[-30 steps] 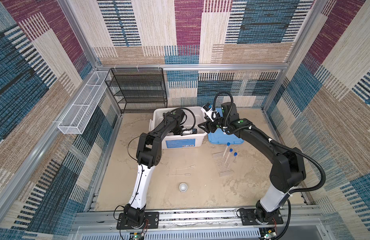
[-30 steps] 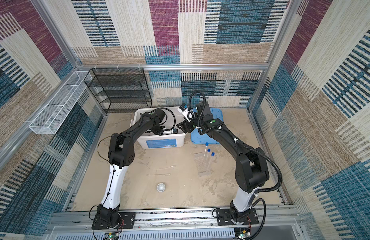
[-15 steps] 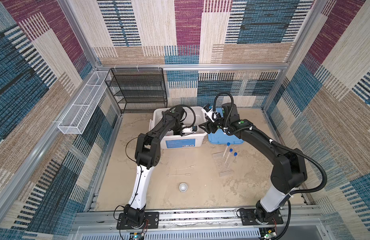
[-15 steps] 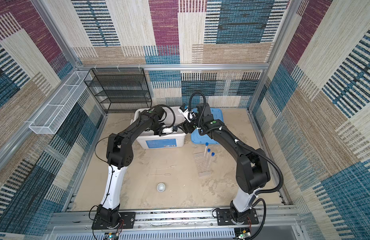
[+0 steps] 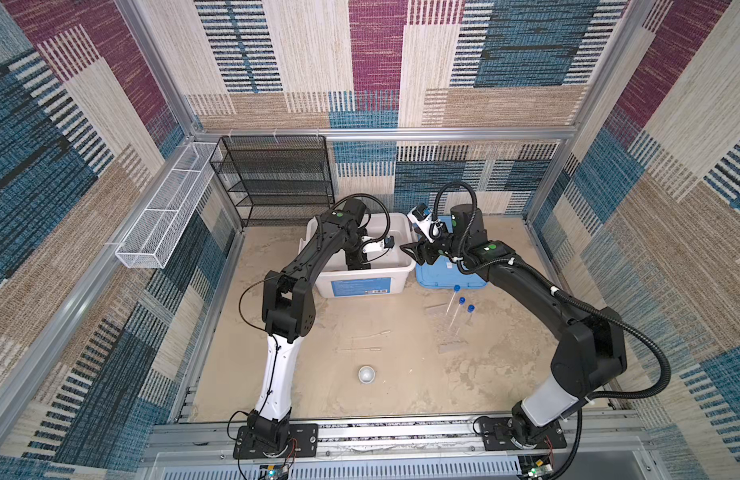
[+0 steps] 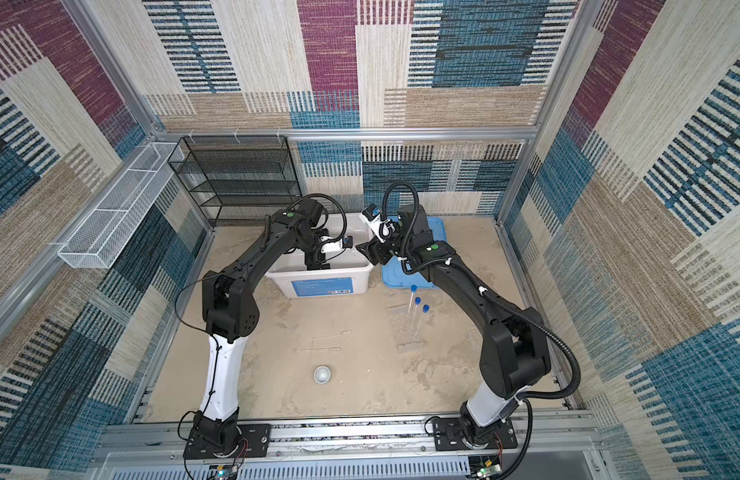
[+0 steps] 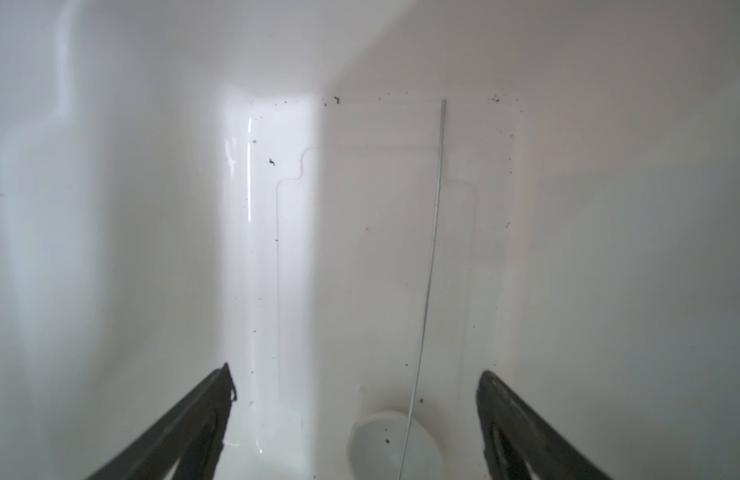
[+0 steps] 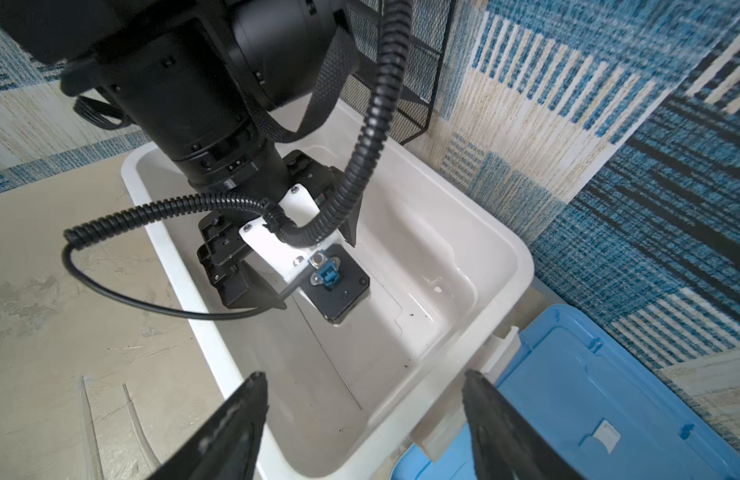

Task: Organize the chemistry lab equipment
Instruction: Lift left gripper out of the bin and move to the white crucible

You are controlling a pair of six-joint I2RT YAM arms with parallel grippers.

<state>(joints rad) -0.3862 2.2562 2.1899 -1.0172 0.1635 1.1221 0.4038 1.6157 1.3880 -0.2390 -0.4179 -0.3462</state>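
Observation:
My left gripper point(image 7: 358, 382) reaches down inside the white bin point(image 5: 362, 286), open and empty. Beneath it, on the bin floor, lie a thin rod point(image 7: 430, 266) and a small white bowl point(image 7: 385, 449). The rod also shows in the right wrist view point(image 8: 339, 374). My right gripper point(image 8: 364, 378) hovers open over the bin's right end, holding nothing. Three blue-capped tubes point(image 5: 457, 309) lean in a clear rack point(image 5: 451, 336) on the table. Two clear pipettes point(image 5: 368, 341) and a second white bowl point(image 5: 366, 374) lie in front of the bin.
A blue lid point(image 5: 443, 278) lies flat just right of the bin, under my right arm. A black mesh shelf point(image 5: 277, 178) stands against the back wall. A white wire basket point(image 5: 164, 216) hangs on the left wall.
My left gripper has opened wide inside the bin, and its wrist has shifted a little. The right arm has barely moved.

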